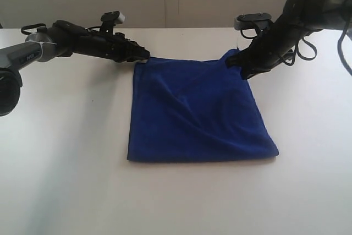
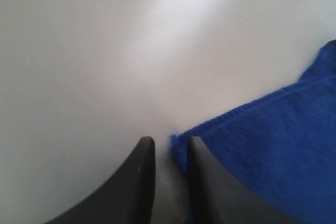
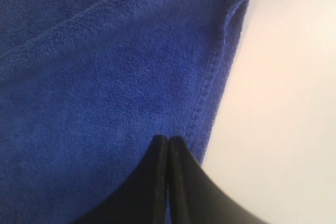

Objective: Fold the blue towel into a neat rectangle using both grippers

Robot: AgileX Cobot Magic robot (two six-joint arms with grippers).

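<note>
Blue towel (image 1: 201, 111) on desk (image 1: 66, 152); we log left fingers (image 2: 139, 182) parted beside one corner, right fingers (image 3: 152, 182) pinched on its hem.

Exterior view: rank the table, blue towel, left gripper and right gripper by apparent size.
1. white table
2. blue towel
3. left gripper and right gripper: they look about alike, so I won't rank them.

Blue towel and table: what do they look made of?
Blue towel: soft terry-like cloth, perhaps cotton or microfibre; it has a matte, nubby nap and a stitched hem. Table: smooth, hard white surface with a faint sheen, possibly laminate; the exact material is unclear.
</note>
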